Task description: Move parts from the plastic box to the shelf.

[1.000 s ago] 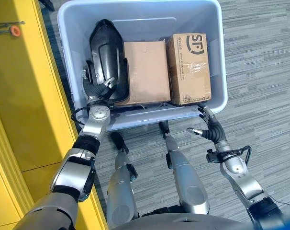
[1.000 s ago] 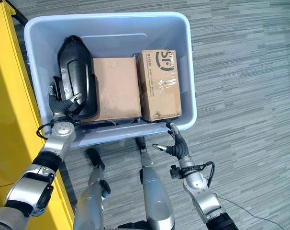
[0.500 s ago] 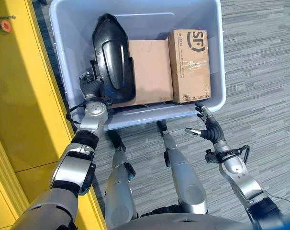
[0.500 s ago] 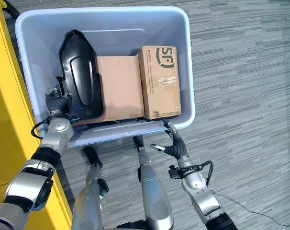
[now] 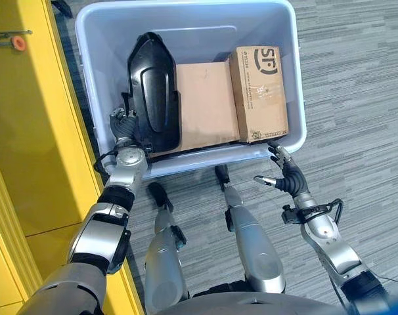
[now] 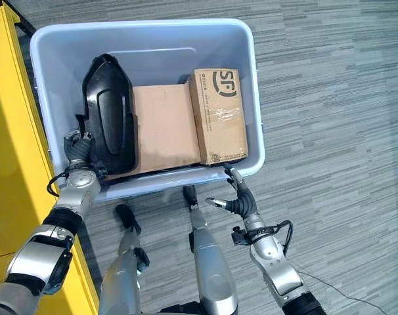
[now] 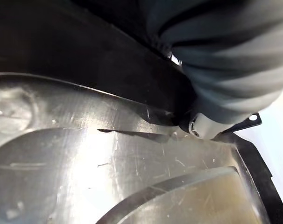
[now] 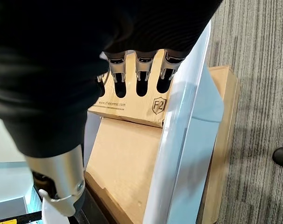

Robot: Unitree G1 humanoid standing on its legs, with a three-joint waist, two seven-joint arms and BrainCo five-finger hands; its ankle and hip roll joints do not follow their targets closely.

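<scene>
A long black moulded part point(image 5: 153, 92) lies along the left side of the grey plastic box point(image 5: 186, 8), partly overlapping a flat cardboard box point(image 5: 205, 105). A printed carton point(image 5: 259, 92) stands at the right. My left hand point(image 5: 125, 126) is at the part's near left corner, fingers curled on its edge; the left wrist view has the glossy black part point(image 7: 85, 154) right against the hand's cover. My right hand point(image 5: 286, 176) hangs open just outside the box's near right corner, its fingers point(image 8: 140, 77) straight beside the box wall point(image 8: 188, 140).
The yellow shelf point(image 5: 28, 131) runs along the left side, close to the box. Grey striped carpet point(image 5: 356, 79) lies open to the right of the box and in front of it.
My left hand has slid from on top of the black part's near end to its near left corner, and the part has shifted slightly. The right hand has stayed put.
</scene>
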